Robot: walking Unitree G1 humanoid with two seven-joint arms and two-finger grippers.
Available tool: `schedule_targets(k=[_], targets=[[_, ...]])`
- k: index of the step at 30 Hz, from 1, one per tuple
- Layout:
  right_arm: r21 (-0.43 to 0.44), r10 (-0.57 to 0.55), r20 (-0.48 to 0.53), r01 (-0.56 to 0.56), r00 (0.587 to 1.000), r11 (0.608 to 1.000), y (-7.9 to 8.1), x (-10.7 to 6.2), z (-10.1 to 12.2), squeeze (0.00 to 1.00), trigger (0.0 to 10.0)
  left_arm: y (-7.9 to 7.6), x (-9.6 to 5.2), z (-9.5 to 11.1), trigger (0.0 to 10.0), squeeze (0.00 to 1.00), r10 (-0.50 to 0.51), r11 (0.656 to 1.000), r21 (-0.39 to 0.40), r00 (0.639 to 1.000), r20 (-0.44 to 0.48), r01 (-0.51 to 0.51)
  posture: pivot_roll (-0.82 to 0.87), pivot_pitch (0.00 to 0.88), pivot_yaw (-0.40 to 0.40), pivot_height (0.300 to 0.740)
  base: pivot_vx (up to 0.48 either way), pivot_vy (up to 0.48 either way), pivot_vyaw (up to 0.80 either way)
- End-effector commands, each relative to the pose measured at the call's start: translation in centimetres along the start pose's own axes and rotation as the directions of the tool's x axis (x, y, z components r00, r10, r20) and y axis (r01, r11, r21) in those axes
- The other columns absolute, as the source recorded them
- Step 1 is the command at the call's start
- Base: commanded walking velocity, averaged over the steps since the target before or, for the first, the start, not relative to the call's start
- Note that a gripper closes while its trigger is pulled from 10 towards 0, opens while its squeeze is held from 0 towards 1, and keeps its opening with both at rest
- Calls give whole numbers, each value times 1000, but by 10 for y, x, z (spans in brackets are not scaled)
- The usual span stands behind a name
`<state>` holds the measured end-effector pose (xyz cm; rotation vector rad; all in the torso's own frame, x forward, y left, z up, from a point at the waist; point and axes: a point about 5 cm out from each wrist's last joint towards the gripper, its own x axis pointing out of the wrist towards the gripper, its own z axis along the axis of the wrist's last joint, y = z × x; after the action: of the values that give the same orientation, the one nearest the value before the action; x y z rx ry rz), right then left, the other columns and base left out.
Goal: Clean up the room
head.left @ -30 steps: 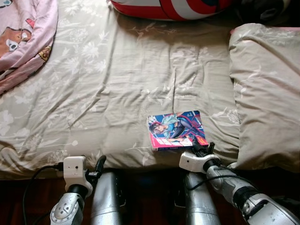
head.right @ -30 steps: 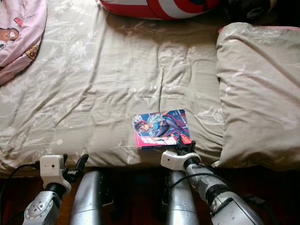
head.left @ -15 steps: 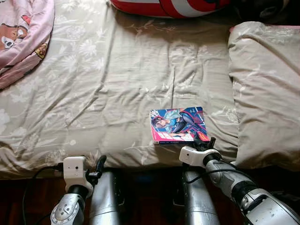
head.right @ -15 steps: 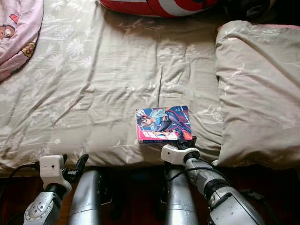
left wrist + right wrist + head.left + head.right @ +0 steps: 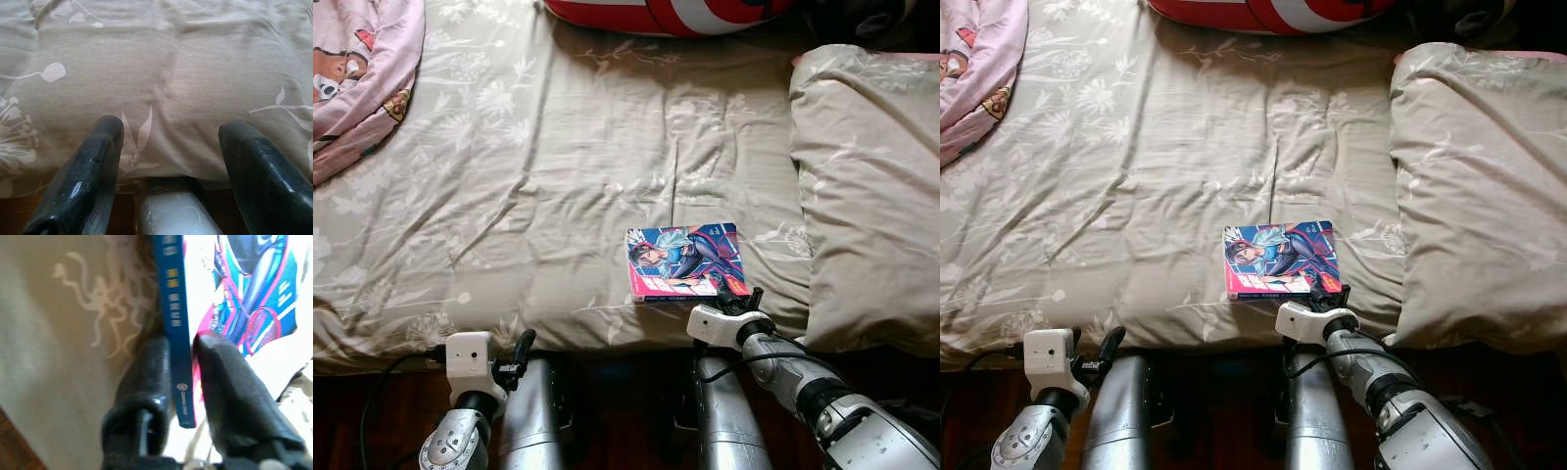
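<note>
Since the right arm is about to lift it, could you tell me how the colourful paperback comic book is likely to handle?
The colourful paperback comic book looks thin, so probably light. Pinched at its spine corner by the right gripper, it may sag or fan open. Its glossy cover could slip.

Two silver metal arms end in small white box-shaped wrist modules. The left arm's module has a dark round dot on its top face, and a thin black cable loops away from its side. A black cable curls along the segmented right forearm, which has dark bands at its joints. The long fingers are glossy black with rounded tips. Two smooth silver cylindrical legs stand below.
</note>
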<state>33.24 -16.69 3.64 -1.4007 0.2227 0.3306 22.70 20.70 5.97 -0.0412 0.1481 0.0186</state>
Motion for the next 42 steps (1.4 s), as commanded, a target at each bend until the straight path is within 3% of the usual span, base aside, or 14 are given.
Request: schedule_targets(k=[1, 8, 10, 11, 13, 14, 18, 26, 27, 33, 34, 35, 36, 42], targets=[[18, 93, -40, -93, 995, 996, 24, -9, -10, 902, 10000, 2, -7, -8, 10000, 0, 14, 1000, -5, 999, -35, -14, 99, 458, -77, 618, 0, 0, 0], [46, 96, -49, -94, 994, 994, 23, -9, -11, 827, 10000, 2, -6, -8, 10000, 0, 18, 1000, -6, 999, -35, -18, 99, 450, -80, 618, 0, 0, 0], [67, 110, -50, -107, 993, 992, 24, -9, -10, 565, 10000, 2, -5, -8, 10000, 0, 19, 1000, -6, 999, -35, -19, 97, 446, -81, 618, 0, 0, 0], [88, 111, -49, -106, 993, 990, 24, -9, -10, 243, 10000, 2, -4, -8, 10000, 0, 19, 1000, -6, 999, -34, -19, 98, 445, -82, 618, 0, 0, 0], [155, 102, -50, -94, 993, 983, 23, -8, -9, 243, 10000, 2, -3, -8, 10000, 0, 19, 1000, -7, 999, -32, -20, 98, 444, -82, 618, 0, 0, 0], [140, 109, -39, -102, 993, 985, 22, -8, -7, 0, 10000, 2, -2, -7, 10000, 0, 21, 1000, -7, 999, -30, -21, 95, 443, -84, 618, 0, 0, 0], [240, 90, -49, -75, 995, 968, 18, -6, -6, 0, 10000, 2, 1, -8, 10000, 0, 22, 1000, -11, 999, -28, -22, 92, 432, -87, 618, 0, 0, 0], [281, 77, -29, -66, 997, 957, 16, -6, -5, 24, 10000, 0, 6, -7, 10000, 0, 23, 1000, -20, 1000, -20, -23, 86, 410, -91, 618, 0, 0, 0], [306, 78, -27, -66, 997, 950, 16, -6, -4, 820, 10000, 0, 8, -7, 10000, 0, 23, 1000, -21, 1000, -18, -23, 84, 404, -92, 618, 0, 0, 0], [339, 88, 4, -84, 996, 937, 13, -4, 2, 776, 10000, -1, 14, -5, 10000, 0, 22, 999, -26, 1000, -6, -22, 79, 386, -93, 618, 0, 0, 0], [344, 90, 12, -88, 996, 935, 13, -4, 3, 537, 10000, -2, 15, -5, 10000, 0, 22, 999, -27, 1000, -3, -22, 78, 379, -95, 618, 0, 0, 0], [347, 92, 20, -94, 996, 933, 13, -4, 4, 408, 10000, -2, 17, -4, 10000, 0, 22, 999, -28, 1000, 0, -22, 76, 373, -96, 618, 0, 0, 0], [350, 93, 28, -97, 995, 932, 13, -4, 6, 0, 10000, -3, 18, -4, 10000, 0, 21, 999, -29, 1000, 2, -21, 74, 367, -98, 618, 0, 0, 0], [387, 79, 63, -98, 995, 917, 12, -5, 8, 0, 10000, -5, 28, -1, 10000, 0, 23, 999, -37, 1000, 21, -22, 73, 333, -104, 618, 0, 0, 0]])
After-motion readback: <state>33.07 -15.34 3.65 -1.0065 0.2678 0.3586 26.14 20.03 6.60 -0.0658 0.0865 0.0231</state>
